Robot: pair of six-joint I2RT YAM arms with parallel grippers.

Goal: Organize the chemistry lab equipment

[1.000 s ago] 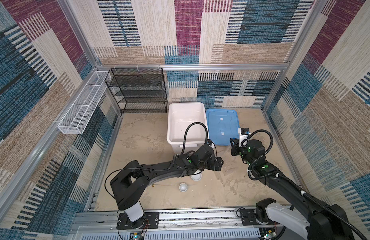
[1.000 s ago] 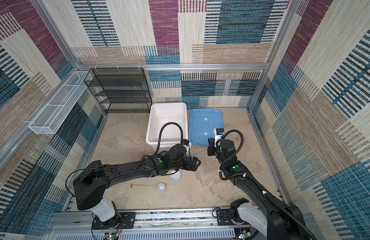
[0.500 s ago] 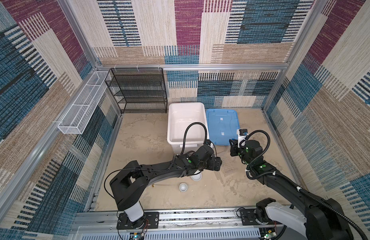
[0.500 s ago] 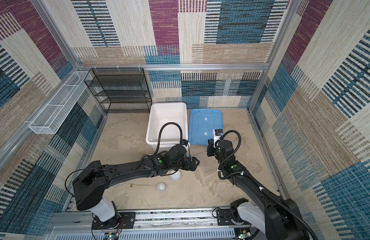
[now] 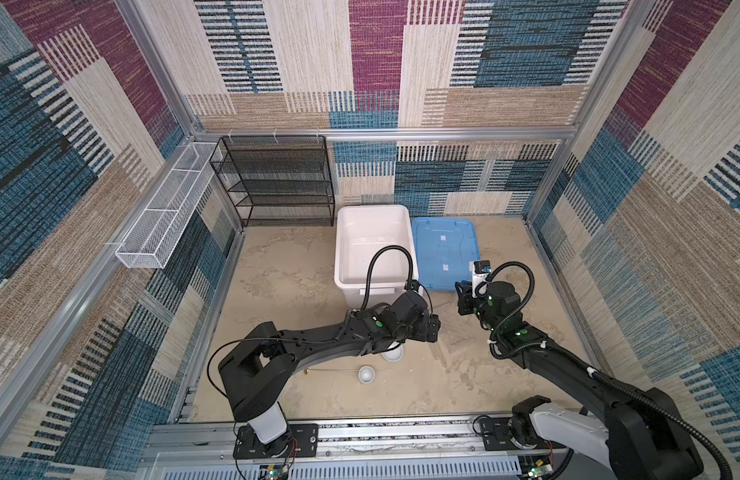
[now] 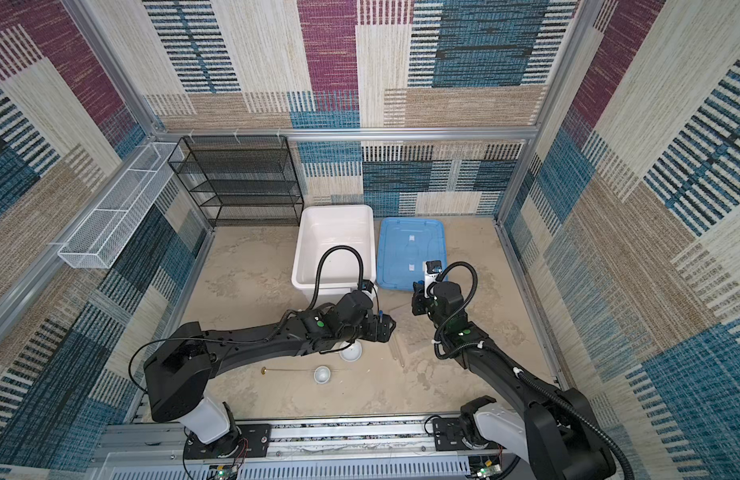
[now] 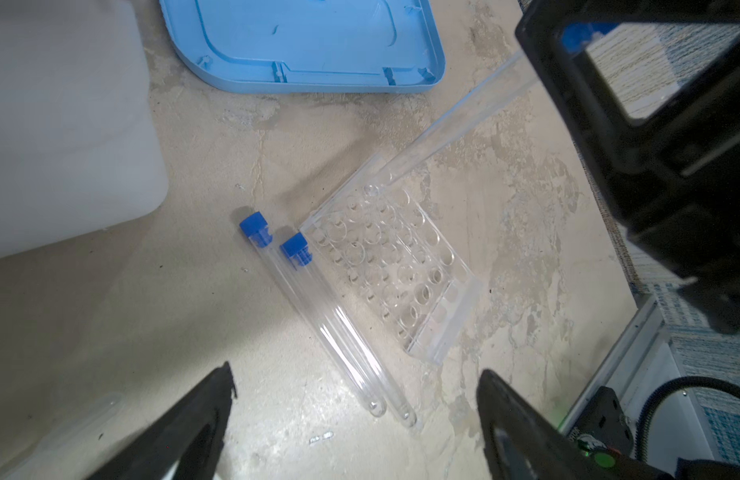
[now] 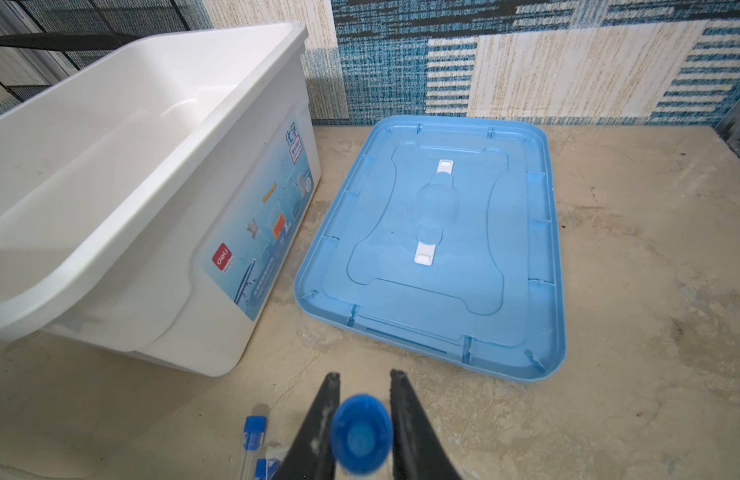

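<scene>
Tube [image 8: 362,432], clear with a blue cap, leans between the fingers of my right gripper [image 8: 365,376], its foot on the rack [image 7: 395,266]; whether I grip it I cannot tell. My left gripper [image 7: 356,369] gapes above two other tubes [image 7: 318,322].

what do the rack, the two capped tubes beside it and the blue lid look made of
Rack: clear, glossy, probably acrylic; the floor shows through its holed plates.
Tubes: clear plastic or glass, cannot tell; bright glints, matte blue caps.
Lid: opaque light blue moulded plastic, ribs and soft sheen.
</scene>
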